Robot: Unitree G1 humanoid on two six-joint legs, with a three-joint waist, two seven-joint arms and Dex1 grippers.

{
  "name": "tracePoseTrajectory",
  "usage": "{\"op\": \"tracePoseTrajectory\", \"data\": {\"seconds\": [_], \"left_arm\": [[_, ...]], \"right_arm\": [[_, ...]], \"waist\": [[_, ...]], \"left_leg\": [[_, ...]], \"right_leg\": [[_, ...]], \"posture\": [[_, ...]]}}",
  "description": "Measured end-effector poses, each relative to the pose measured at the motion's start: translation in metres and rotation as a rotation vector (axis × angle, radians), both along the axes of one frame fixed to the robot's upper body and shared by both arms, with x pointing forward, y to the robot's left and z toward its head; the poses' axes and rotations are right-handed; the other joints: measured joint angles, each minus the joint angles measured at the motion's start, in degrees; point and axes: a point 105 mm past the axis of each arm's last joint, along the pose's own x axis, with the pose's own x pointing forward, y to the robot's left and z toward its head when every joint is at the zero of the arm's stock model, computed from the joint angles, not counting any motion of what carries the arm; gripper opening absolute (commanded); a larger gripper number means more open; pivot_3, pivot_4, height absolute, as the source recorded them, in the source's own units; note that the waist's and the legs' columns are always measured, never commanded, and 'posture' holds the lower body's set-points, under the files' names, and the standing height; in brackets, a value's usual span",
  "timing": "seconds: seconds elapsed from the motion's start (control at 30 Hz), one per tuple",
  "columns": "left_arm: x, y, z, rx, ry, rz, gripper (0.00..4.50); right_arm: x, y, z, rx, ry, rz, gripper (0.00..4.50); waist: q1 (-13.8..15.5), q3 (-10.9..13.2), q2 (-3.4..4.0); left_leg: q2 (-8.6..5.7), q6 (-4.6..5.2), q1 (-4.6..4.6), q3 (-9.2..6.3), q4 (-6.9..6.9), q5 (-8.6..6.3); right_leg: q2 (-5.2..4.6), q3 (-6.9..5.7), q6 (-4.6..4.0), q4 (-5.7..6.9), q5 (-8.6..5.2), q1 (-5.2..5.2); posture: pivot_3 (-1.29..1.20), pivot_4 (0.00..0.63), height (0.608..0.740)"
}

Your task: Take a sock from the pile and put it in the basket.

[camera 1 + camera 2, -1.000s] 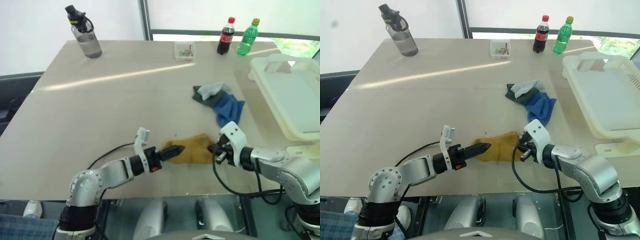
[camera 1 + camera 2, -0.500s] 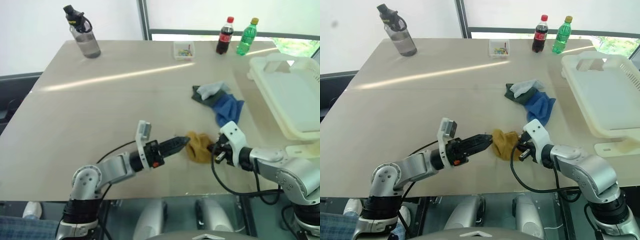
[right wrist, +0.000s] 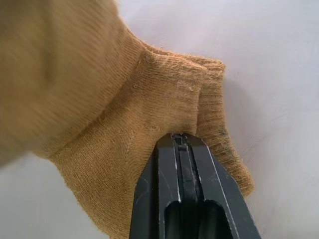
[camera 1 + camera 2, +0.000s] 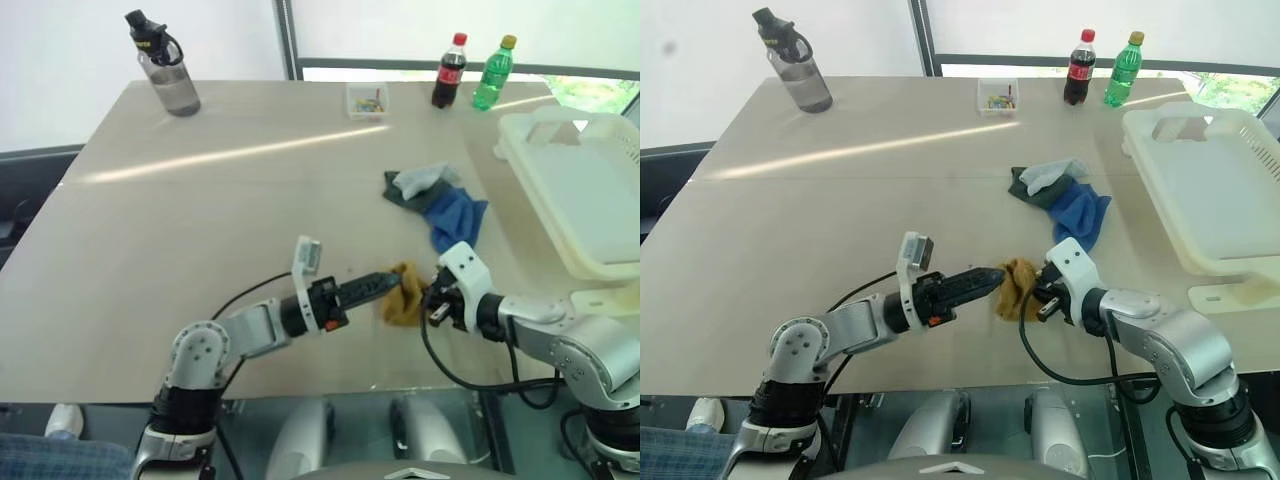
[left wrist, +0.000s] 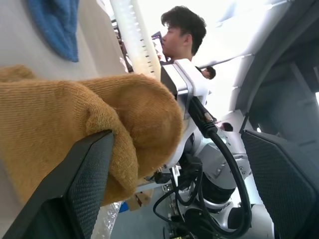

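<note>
While the right gripper (image 4: 1044, 296) is pinched tight on the cuff of the mustard-yellow knitted sock (image 4: 1017, 287), the left gripper (image 4: 985, 279) stands spread wide, the bunched sock lying behind one finger. The sock rests on the table well short of the cream-white perforated plastic basket (image 4: 1206, 190), nearer than the pile (image 4: 1060, 196) of blue, grey and dark socks. It could snag on that finger during the carry.
</note>
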Motion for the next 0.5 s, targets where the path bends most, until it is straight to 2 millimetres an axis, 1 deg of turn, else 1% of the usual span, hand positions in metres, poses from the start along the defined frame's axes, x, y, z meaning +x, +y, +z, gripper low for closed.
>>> {"op": "tracePoseTrajectory", "data": {"seconds": [0.13,0.27,0.37,0.5], "left_arm": [[0.006,-0.008,-0.006,0.023,-0.003,-0.018,4.35],[0.013,-0.011,-0.016,0.067,0.010,-0.005,4.35],[0.019,-0.014,-0.027,0.089,0.051,0.004,4.35],[0.024,-0.016,-0.028,0.104,0.036,-0.003,4.35]], "right_arm": [[0.001,0.001,0.001,0.000,-0.003,0.000,0.00],[0.001,0.001,0.001,0.006,-0.003,0.000,0.00],[0.000,0.002,0.007,0.067,0.008,-0.004,0.00],[-0.002,0.002,0.015,0.102,0.008,0.006,0.00]], "waist": [[0.0,0.0,-0.01],[-0.1,0.0,0.00],[0.0,0.0,-0.01],[0.0,0.0,0.01]], "left_leg": [[-0.04,0.00,-0.01,0.01,0.01,0.00],[-0.04,0.00,-0.01,-0.01,0.00,0.00],[-0.04,0.00,-0.05,-0.02,0.00,0.00],[-0.06,0.00,-0.11,-0.04,0.00,0.00]], "right_leg": [[0.01,0.00,0.03,0.00,0.01,0.00],[0.02,0.00,0.18,0.00,0.10,0.00],[0.02,-0.01,0.20,0.00,0.11,-0.02],[0.03,-0.02,0.20,0.00,0.12,-0.08]], "posture": [[0.00,0.150,0.740],[0.00,0.150,0.740],[0.00,0.150,0.740],[0.00,0.150,0.740]]}}
